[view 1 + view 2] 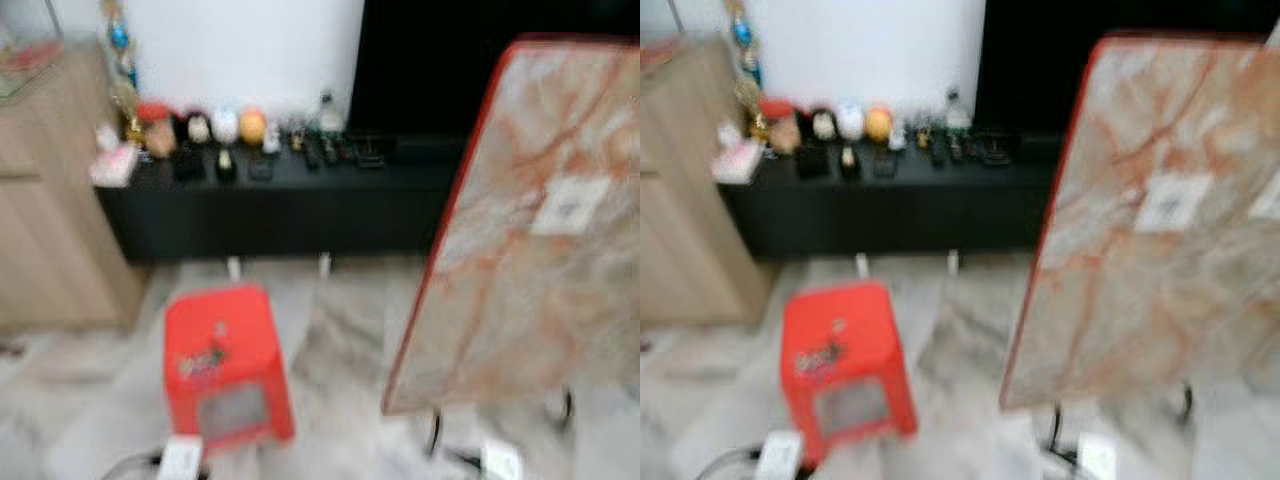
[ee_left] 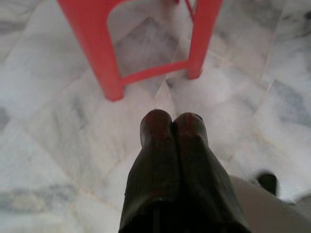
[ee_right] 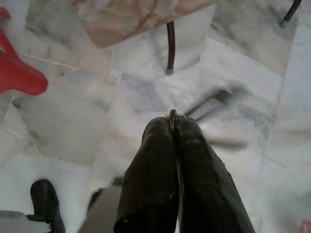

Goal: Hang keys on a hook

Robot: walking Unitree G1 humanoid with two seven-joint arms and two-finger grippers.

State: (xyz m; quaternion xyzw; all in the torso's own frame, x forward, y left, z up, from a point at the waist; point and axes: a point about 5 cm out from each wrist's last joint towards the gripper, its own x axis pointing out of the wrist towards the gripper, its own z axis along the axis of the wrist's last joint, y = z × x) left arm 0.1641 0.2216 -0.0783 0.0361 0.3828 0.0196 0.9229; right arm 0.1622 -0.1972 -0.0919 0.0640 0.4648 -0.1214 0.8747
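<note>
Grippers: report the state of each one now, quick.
Left gripper: shut, holding nothing, pointing at the floor near the red stool.
Right gripper: shut on a thin metal piece, likely the keys, blurred.

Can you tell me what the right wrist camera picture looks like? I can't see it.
The right gripper hangs over a grey-white marble floor, its two black fingers pinched shut on a thin metal ring with blurred keys swinging from it. Beyond are a table's dark leg and a red stool's edge.

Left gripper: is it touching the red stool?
Apart. Left wrist view: bare marble floor lies between the left gripper and the red stool legs.
</note>
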